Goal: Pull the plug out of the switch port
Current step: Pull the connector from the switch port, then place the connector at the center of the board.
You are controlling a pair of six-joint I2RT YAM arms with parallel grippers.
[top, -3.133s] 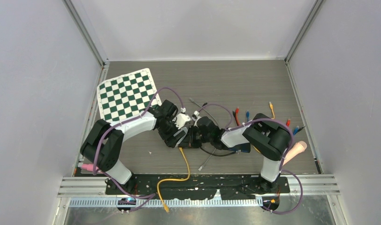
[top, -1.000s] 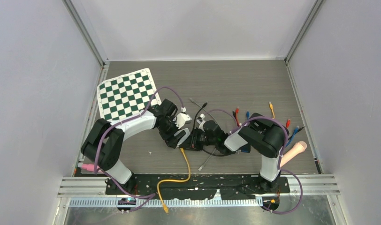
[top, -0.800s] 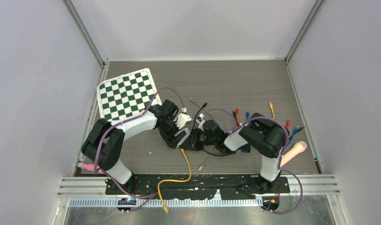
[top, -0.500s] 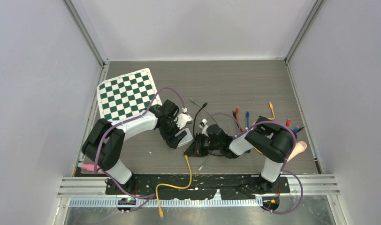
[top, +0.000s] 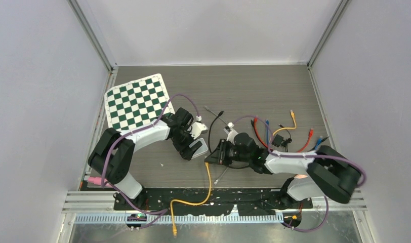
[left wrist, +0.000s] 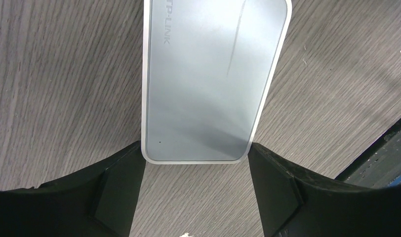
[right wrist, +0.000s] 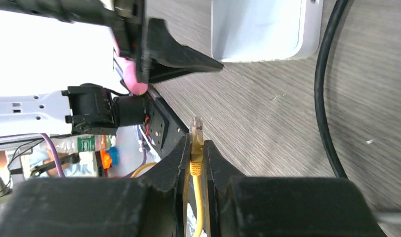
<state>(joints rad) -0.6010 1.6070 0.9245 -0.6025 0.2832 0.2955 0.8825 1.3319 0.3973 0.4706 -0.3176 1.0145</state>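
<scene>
One yellow clear-tipped network plug (right wrist: 196, 129) clamped in right end effector (right wrist: 196, 144), out of port, 5 o'clock of flat grey plastic switch (top: 197, 148); left end effector (left wrist: 194, 153) straddles switch, grip cannot tell. Risk: cable (top: 206, 185) drag slips plug.

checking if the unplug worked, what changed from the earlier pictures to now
The right fingers, shut on the yellow plug, drew back to the robot's right, and the plug is now clear of the switch. The yellow cable trailed along. The left fingers stayed astride the switch's end; whether they grip it is unclear. The checkerboard did not move.
</scene>
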